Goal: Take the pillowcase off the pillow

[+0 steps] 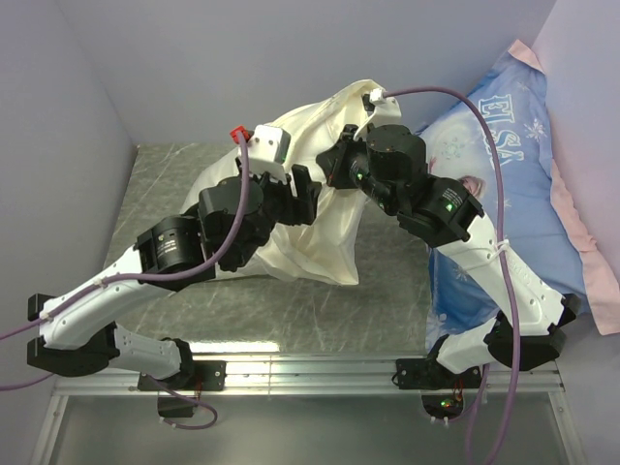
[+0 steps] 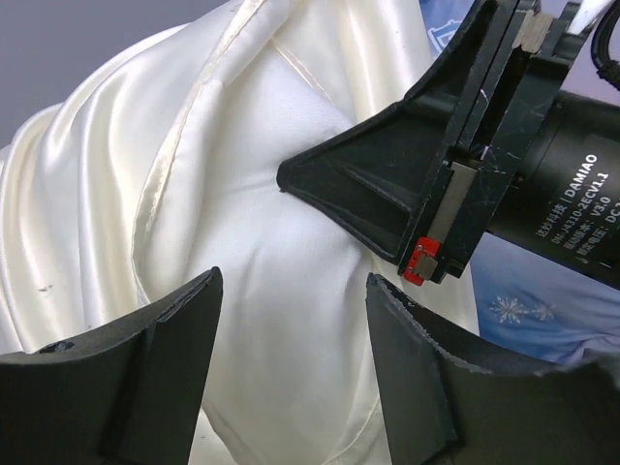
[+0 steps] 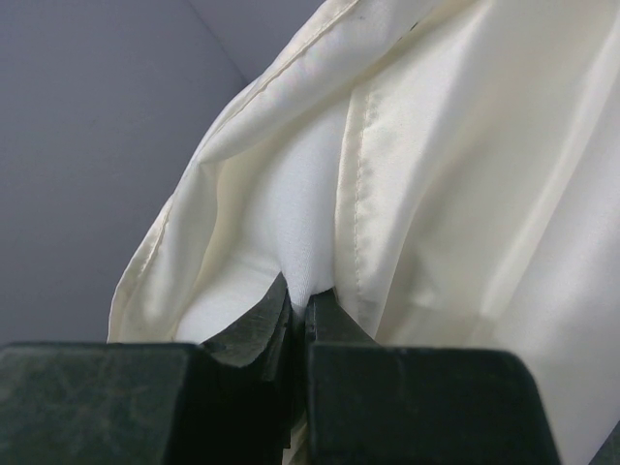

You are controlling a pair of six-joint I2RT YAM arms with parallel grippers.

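Observation:
The cream pillowcase (image 1: 310,242) hangs bunched above the table's middle, with the white pillow partly bared at its open mouth. In the right wrist view my right gripper (image 3: 302,295) is shut on a pinch of the white pillow (image 3: 291,213), between folds of the cream pillowcase (image 3: 484,194). In the top view the right gripper (image 1: 336,165) holds the bundle up high. My left gripper (image 1: 305,194) is just left of it, open. In the left wrist view the left gripper (image 2: 291,368) faces the pillow (image 2: 291,291), its jaws wide apart and empty, with the pillowcase (image 2: 87,223) to the left.
A blue ELSA-print pillow (image 1: 513,165) with a pink edge leans at the right wall, and shows behind the right arm (image 2: 542,300). The marble table (image 1: 165,194) is closed in by grey walls at the left and back. An aluminium rail (image 1: 310,373) runs along the near edge.

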